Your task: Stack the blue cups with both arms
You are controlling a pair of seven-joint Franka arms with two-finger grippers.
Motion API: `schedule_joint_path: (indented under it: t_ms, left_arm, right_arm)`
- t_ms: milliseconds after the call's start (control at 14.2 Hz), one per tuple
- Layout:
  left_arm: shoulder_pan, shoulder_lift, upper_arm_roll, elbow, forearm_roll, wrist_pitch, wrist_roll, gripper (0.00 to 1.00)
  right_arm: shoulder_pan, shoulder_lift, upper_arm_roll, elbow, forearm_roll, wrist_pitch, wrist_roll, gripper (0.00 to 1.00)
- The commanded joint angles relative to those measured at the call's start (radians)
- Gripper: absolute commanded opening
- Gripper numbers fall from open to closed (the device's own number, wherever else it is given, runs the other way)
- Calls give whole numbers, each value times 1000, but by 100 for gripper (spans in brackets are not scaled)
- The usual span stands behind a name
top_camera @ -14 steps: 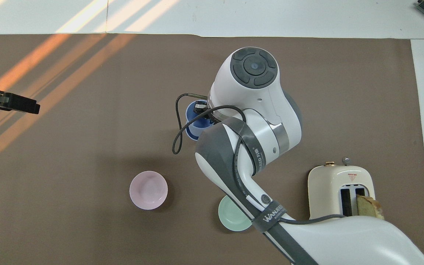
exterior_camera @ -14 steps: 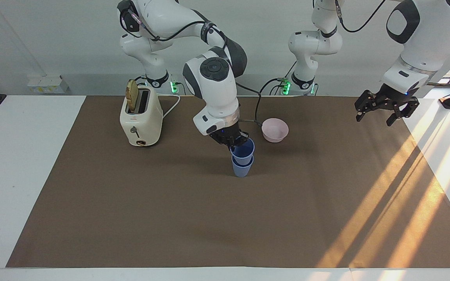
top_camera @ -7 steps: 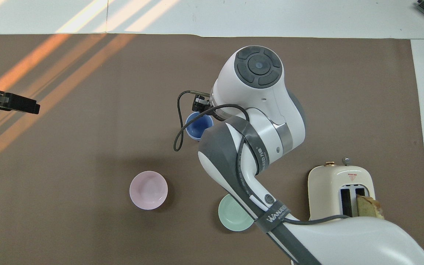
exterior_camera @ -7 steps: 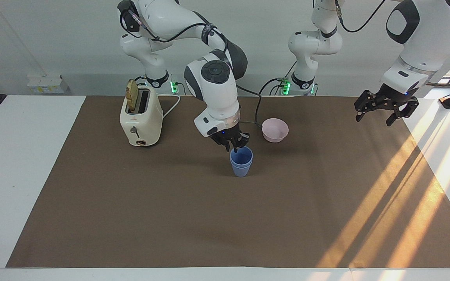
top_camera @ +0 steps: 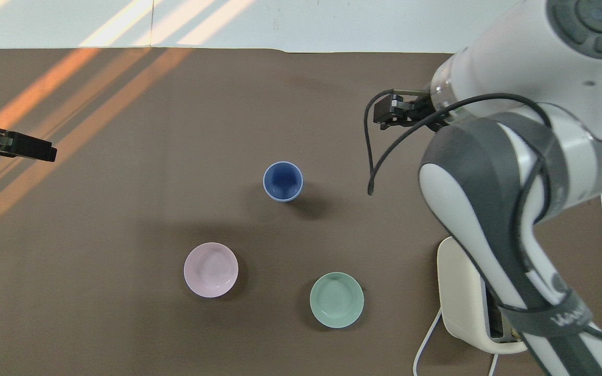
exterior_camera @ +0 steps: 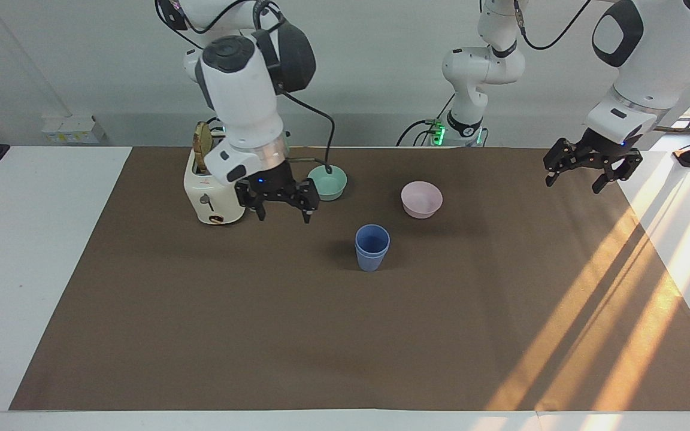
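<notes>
Since the earlier frames the right tool [exterior_camera: 282, 203] has let go of the upper cup, lifted away and swung toward the right arm's end of the surface [exterior_camera: 201, 335]. It now hangs in the air just in front of the toaster [exterior_camera: 216, 179], with its fingers spread open and nothing between them. The upper cup has dropped fully into the lower one.

The blue cups [exterior_camera: 372, 247] stand nested as 1 stack near the middle of the brown mat, apart from everything else. In the overhead view the stack [top_camera: 282, 181] lies at about 8 o'clock from the right tool [top_camera: 392, 110], with bare mat between them. The pink bowl [top_camera: 211, 269] is at about 7 o'clock from the stack and the green bowl [top_camera: 336, 300] at about 5 o'clock, both nearer to the robots.

The long axis of the stack is vertical: mouths point straight up, narrow bases down, and I see no lean.

The left tool [exterior_camera: 590, 167] waits, open and empty, over the mat's edge at the left arm's end, well apart from the stack. The right tool is the nearer of the 2.

In my judgement the stacking is done, so the coming move is probably only a retreat.
</notes>
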Motion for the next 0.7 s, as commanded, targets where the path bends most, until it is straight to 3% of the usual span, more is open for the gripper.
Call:
schedule_joint_path:
  t_ms: [0,351,632]
  left_arm:
    - [7,8,-5,20,15,-16,11,100]
    - [5,8,-5,20,15,-10,6,100]
    - [4,8,-5,20,15,-5,6,100]
  right_arm:
    - [-63,-78,4,-5,-26,-66,-117,100]
    - [-175,-147,4,-20,-29,-140,-295,100]
    - [-226,-202,7,-120,-6,-148,-291,100]
